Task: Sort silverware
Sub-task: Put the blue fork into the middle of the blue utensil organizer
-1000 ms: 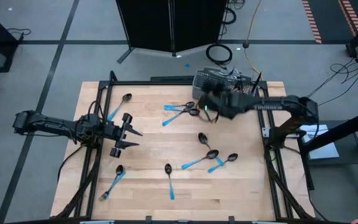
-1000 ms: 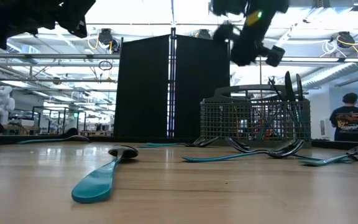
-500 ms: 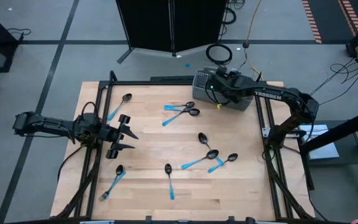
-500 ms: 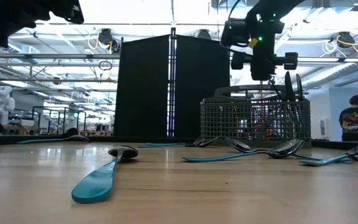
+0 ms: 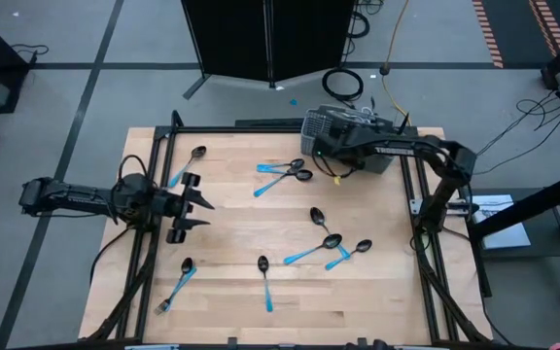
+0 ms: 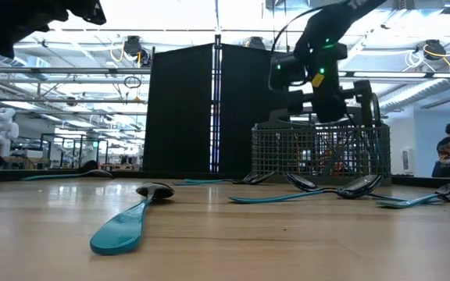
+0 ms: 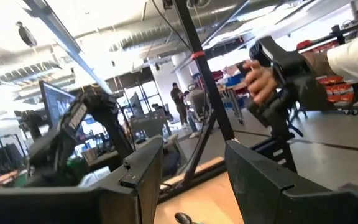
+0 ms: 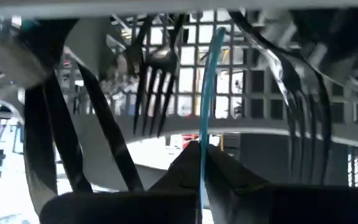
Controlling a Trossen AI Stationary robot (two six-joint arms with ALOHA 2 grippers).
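Only the right wrist view shows the right end effector (image 8: 201,163) pinching a blue handle (image 8: 210,93).

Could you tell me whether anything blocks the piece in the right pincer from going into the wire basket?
Nothing visible does. The right pincer holds a blue-handled utensil over the basket, beside forks already inside.

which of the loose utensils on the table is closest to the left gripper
The spoon at the table's far-left corner; it lies just beyond the open left gripper. The fork toward the near-left edge lies farther off.
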